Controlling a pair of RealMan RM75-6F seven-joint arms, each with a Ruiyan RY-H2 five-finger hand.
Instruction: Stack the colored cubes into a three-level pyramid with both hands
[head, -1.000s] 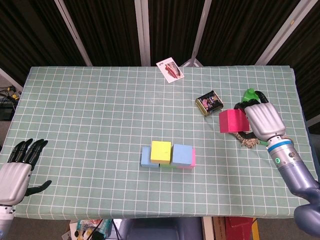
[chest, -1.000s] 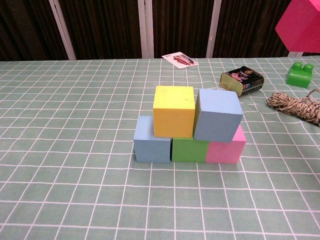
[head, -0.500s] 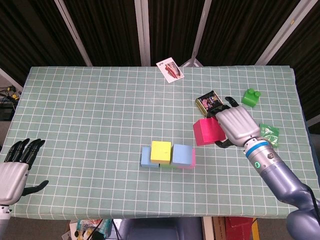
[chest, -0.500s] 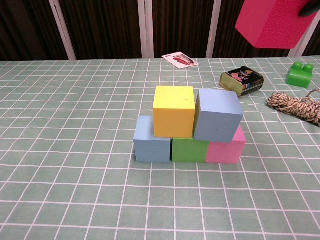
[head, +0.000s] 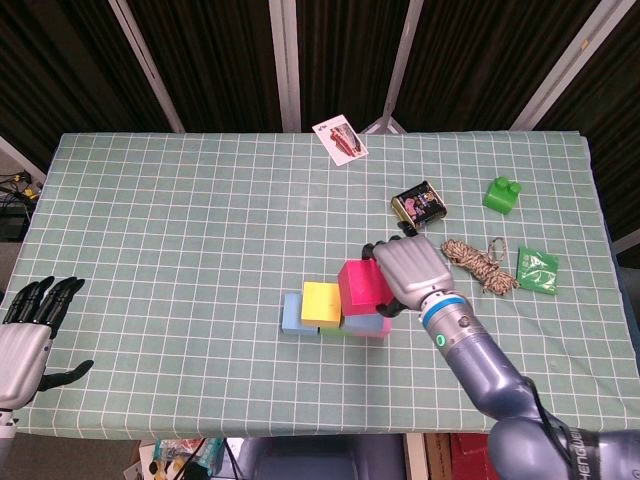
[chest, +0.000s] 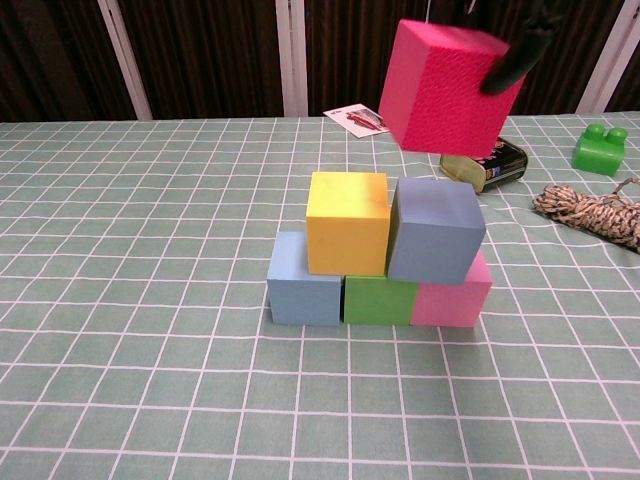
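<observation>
Carried in over the five stacked cubes (chest: 375, 250) — one red cube (chest: 445, 88), right hand (head: 408, 273) fingers (chest: 510, 62) clamped on it.

- It looked like a robot test lab.
- A green grid-checked cloth (head: 200, 250) covered the tabletop.
- Dark curtains (head: 210, 60) between metal struts (head: 285, 65) closed off the back.
- Cables (head: 12, 188) lay on the floor at left.

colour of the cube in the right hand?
Magenta-pink cube, clearest in the chest view.
</observation>
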